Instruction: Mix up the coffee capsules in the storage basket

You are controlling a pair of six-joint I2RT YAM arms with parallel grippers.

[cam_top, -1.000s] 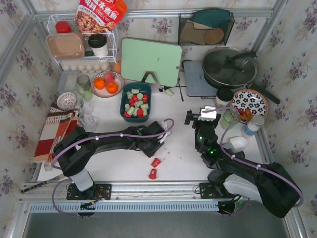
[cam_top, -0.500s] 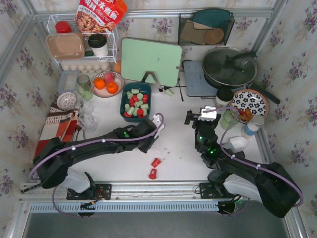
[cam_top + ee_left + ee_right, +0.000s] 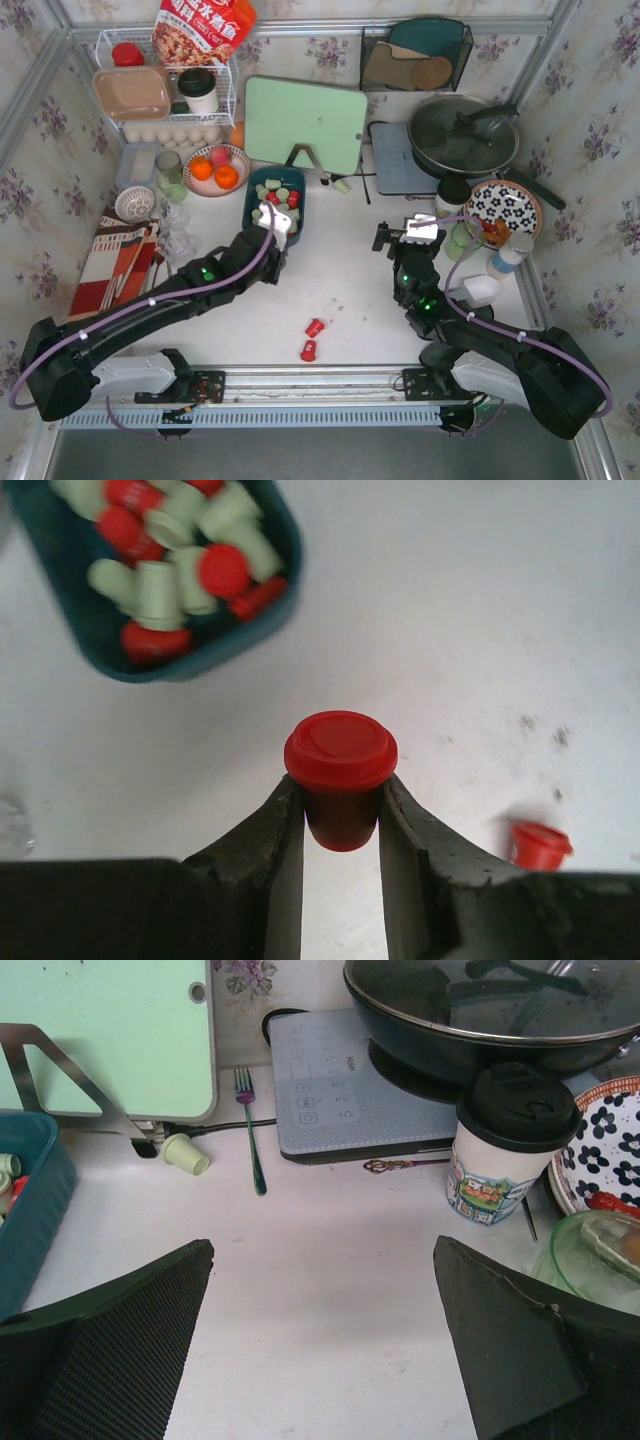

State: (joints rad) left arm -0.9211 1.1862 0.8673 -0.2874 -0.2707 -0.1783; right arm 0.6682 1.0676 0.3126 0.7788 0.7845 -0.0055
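At the near end of the storage basket (image 3: 303, 195), the left gripper (image 3: 270, 218) hangs, fingers clamped on a red capsule (image 3: 340, 752). Its wide lid is up and its narrow base down, so the long axis is near upright. It's a risky grip, I'd say: that taper could let it squirt free, and a release here might land it on the table (image 3: 350, 290), short of the wall. Inside, red and pale green capsules (image 3: 160, 585) lie heaped. Nearer the arms than the basket, two red strays (image 3: 315, 327) lie loose. Right of the basket, the right gripper (image 3: 320, 1260) sits with its fingers apart and empty.
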